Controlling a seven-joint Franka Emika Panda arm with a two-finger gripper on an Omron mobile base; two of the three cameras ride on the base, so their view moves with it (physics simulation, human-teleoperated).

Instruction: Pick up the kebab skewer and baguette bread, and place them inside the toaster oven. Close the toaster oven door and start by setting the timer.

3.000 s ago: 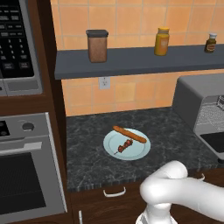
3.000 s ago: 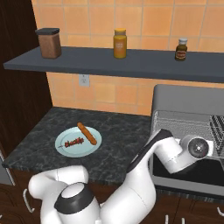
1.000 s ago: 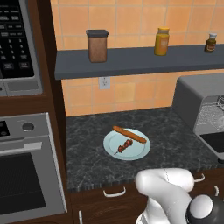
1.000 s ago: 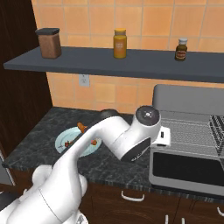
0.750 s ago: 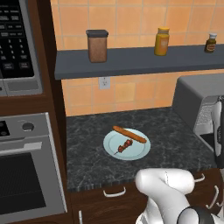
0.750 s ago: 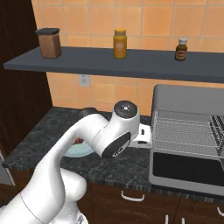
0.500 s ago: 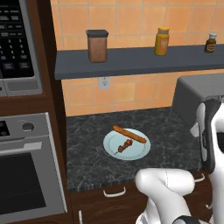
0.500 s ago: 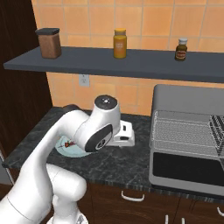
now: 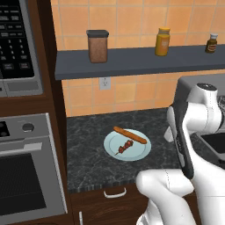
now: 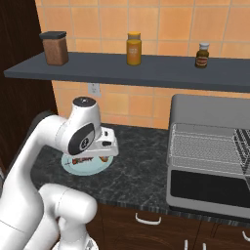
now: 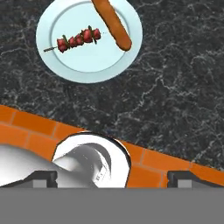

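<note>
The gripper [image 11: 112,177] has its jaws wide apart and holds nothing. Ahead of it, on the plate [image 11: 52,65], lie the skewer [image 11: 78,38] and baguette [image 11: 112,22]. The skewer seems light and thin; I would grasp it at the meat chunks

Both base views face the counter from either side; the hand view looks down on the plate [image 11: 89,65] they share.

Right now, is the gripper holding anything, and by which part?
Nothing is held. The gripper is open above the counter, with the kebab skewer and baguette bread both lying on the plate.
</note>
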